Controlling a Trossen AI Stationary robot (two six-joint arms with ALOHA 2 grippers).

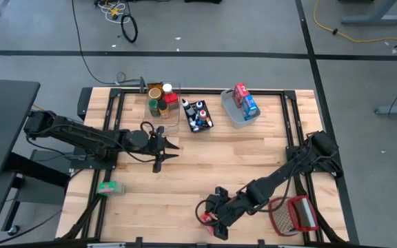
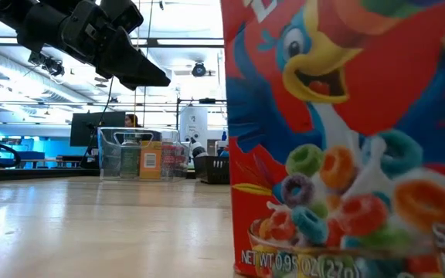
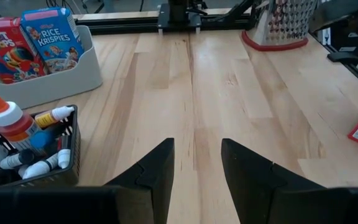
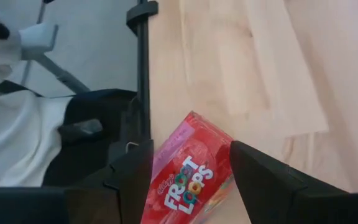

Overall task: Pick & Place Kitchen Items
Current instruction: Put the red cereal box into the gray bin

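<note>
- Near the front edge of the wooden table (image 1: 205, 172), the right gripper (image 1: 211, 219) is reaching low over a red Froot Loops box (image 4: 188, 171), with one dark finger on each side of it.
- From the right wrist view, those fingers are standing apart around the box; whether the pads are actually pressing its sides I cannot tell.
- That same box is filling most of the low view, standing upright on the wood very close to the lens.
- Over the middle of the table, the left gripper (image 1: 164, 153) is hanging above bare boards, its two fingers parted with a gap between them and holding nothing.
- Along the far edge, a clear bin (image 1: 161, 102) is holding jars and cans, among them a green-lidded one and a red one.
- Just beside it, a small black bin (image 3: 67, 165) is holding little bottles and food-colouring tubes (image 3: 39, 167), with an orange-capped bottle (image 3: 8, 118) standing tallest.
- Farther right, a grey-blue bin (image 3: 73, 78) is carrying a second Froot Loops box (image 3: 5, 53) and a blue Rice Krispies box (image 3: 51, 37), both upright.
- At the left edge of the table, a small green box (image 1: 107, 187) is lying alone.
- By the front right corner, a red-and-silver box grater (image 1: 293, 215) is sitting just beside the right arm.
</note>
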